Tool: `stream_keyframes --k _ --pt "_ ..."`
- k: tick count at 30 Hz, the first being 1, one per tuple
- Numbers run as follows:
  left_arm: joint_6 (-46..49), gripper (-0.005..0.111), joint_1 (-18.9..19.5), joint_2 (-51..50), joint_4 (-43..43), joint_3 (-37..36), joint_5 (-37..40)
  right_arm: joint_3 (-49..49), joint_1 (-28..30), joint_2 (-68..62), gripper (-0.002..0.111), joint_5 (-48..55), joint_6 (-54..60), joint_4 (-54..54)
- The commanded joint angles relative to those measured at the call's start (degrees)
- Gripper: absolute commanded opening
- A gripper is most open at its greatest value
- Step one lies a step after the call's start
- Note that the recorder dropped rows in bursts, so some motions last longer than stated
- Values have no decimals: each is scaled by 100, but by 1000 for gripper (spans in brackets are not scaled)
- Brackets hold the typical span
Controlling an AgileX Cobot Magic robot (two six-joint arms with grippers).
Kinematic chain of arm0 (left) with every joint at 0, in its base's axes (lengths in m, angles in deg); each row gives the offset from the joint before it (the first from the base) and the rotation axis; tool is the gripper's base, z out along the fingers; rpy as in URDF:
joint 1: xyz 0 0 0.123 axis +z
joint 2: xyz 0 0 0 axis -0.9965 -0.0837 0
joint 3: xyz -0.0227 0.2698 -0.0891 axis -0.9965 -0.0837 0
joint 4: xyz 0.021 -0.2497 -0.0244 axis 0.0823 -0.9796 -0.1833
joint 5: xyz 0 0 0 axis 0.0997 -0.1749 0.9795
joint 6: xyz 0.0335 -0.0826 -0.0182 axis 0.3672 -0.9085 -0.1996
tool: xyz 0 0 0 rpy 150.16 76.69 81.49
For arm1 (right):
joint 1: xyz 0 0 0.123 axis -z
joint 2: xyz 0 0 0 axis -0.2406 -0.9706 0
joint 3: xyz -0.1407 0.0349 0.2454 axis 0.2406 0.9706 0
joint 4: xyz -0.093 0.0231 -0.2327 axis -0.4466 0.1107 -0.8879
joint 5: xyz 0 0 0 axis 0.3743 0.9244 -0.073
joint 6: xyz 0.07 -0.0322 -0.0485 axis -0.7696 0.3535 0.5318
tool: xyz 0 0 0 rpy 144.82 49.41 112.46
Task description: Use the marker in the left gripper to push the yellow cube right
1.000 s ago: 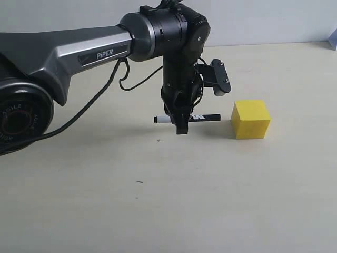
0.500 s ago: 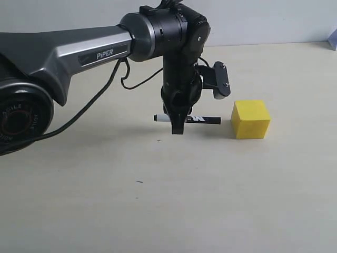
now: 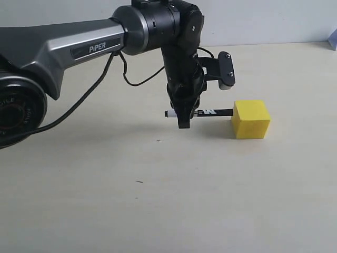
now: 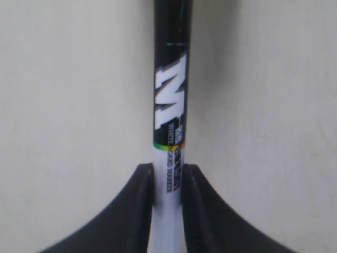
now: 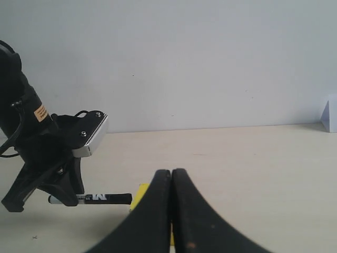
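Observation:
The yellow cube (image 3: 251, 119) rests on the beige table, right of centre in the exterior view. My left gripper (image 3: 183, 120) points down just left of it, shut on the marker (image 3: 208, 112). The marker lies level, and its black cap end reaches the cube's left face. In the left wrist view both fingers (image 4: 141, 185) clamp the white barrel of the marker (image 4: 169, 105); the cube is out of that view. My right gripper (image 5: 171, 175) is shut on nothing. Its fingers hide most of the cube (image 5: 140, 193), and the marker (image 5: 102, 198) shows to one side.
The left arm's grey link (image 3: 68, 50) and its black cable (image 3: 100, 79) span the left of the exterior view. A small pale object (image 3: 334, 39) sits at the far right table edge. A wall (image 5: 184, 58) closes the back.
The left gripper has shifted right with the marker, closing the gap, so the cap end now meets the cube's left face. The cube has not visibly moved.

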Motion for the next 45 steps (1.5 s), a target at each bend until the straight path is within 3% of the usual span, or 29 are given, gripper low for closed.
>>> stream_keyframes --k 1,45 --pt "-62 0 -6 67 -97 25 -92 28 -5 30 0 -48 9 -1" --pt "-408 0 5 -34 55 25 39 28 -5 30 0 -48 9 -1"
